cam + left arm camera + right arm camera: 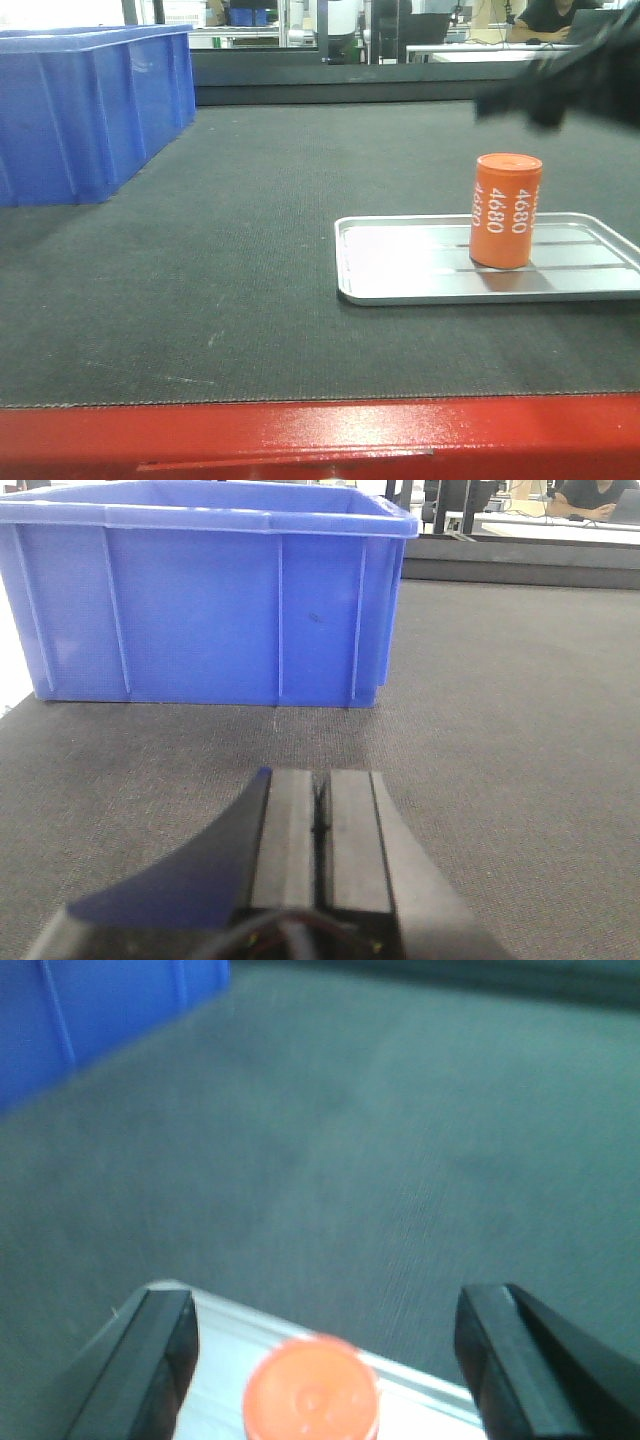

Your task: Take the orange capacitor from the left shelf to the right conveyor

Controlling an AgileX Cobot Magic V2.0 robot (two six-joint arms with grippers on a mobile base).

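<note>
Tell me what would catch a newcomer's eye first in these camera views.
The orange capacitor stands upright in a shallow silver tray on the dark conveyor, at front right. A big blue bin sits at the belt's far left. The right end effector is open above the capacitor, which shows between its fingers; the left end effector is shut, facing the bin.

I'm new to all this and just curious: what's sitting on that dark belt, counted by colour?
Blue: 1, the plastic bin
Orange: 1, the capacitor marked 4680
Silver: 1, the shallow tray under the capacitor
Total: 3
</note>
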